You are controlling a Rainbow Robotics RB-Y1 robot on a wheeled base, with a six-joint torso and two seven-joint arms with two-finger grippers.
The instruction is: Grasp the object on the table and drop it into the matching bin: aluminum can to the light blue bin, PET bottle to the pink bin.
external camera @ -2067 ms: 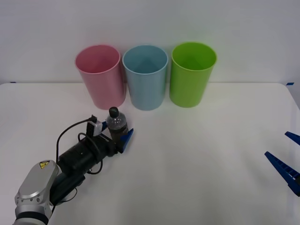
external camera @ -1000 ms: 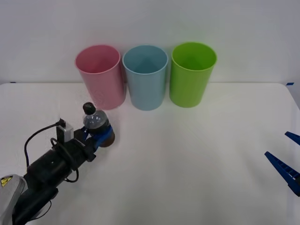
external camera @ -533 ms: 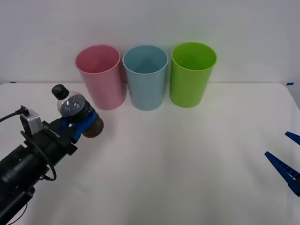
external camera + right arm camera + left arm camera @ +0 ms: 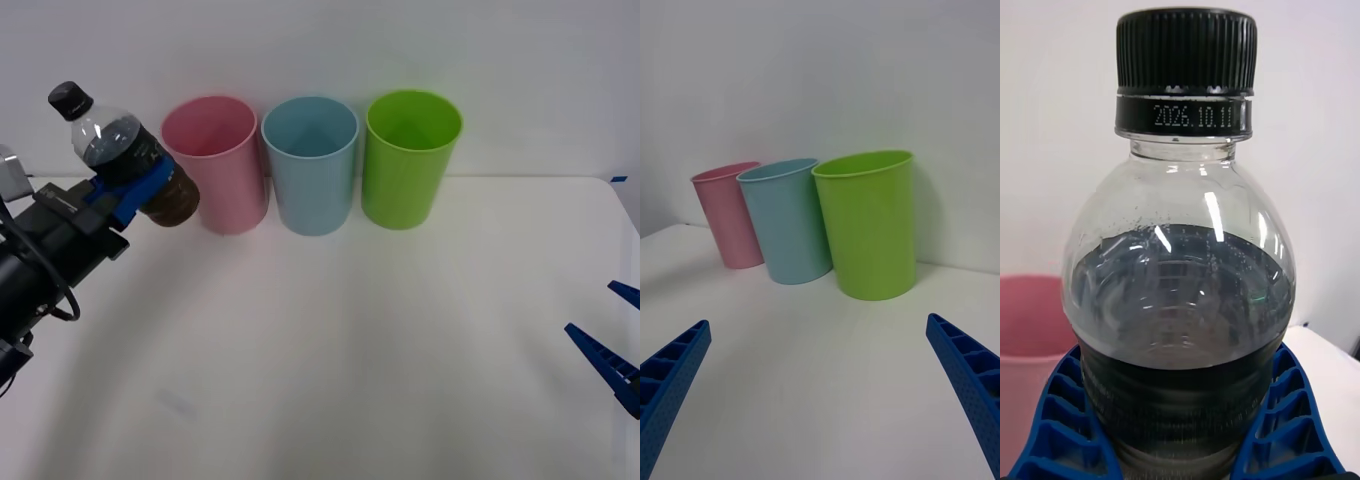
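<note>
Left arm [image 4: 45, 262]: what you saw was a thick black cylinder, matte, with a flat black bracket across its front end.
Cable [image 4: 40, 275]: you had a thin black lead looping over the arm's side.
Wrist box [image 4: 10, 175]: a small pale grey block sat on top of the arm at your far left edge.
Left fingers [image 4: 1056, 427]: bright blue plastic, moulded as an open lattice of ribs.
Right fingers [image 4: 970, 375]: the same blue you saw on the left; long tapering wedges with a fine dimpled inner face and ribbed sides.
</note>
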